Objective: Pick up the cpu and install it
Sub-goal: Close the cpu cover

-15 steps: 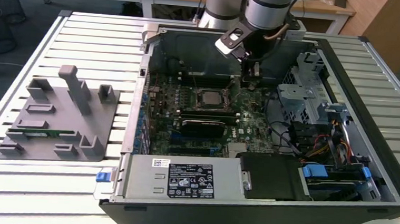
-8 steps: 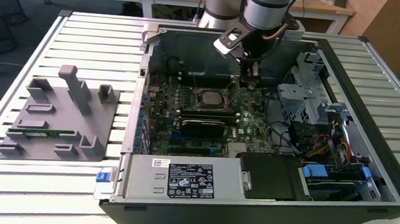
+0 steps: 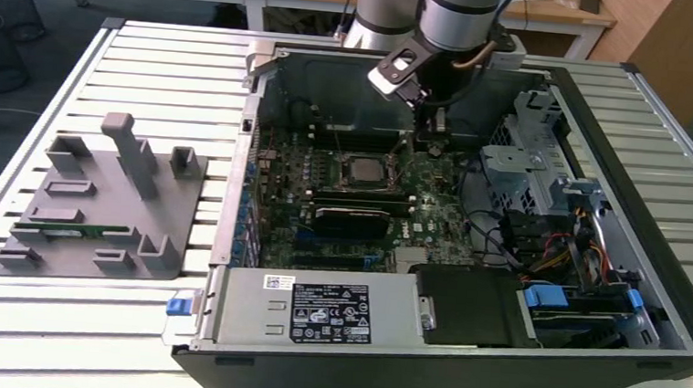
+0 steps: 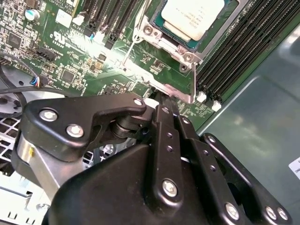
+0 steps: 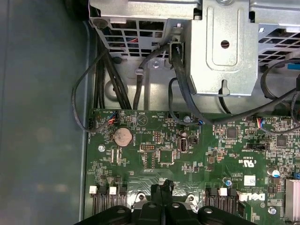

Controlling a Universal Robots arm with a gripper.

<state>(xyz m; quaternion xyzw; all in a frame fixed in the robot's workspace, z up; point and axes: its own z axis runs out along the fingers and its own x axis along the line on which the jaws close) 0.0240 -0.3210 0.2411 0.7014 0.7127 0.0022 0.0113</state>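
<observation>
Jaws were seen pressed together and empty, low over the green board [image 5: 211,154], just beside the socket [image 4: 161,42]. The chip [image 4: 194,16] was found seated in that socket. It was judged light, stiff, slick-topped and fragile underneath, best taken by opposite edges. Room was hemmed by memory slots [image 4: 239,51] and cables [image 5: 108,79] inside the case [image 3: 431,378] on the slatted desk [image 3: 148,61].
</observation>
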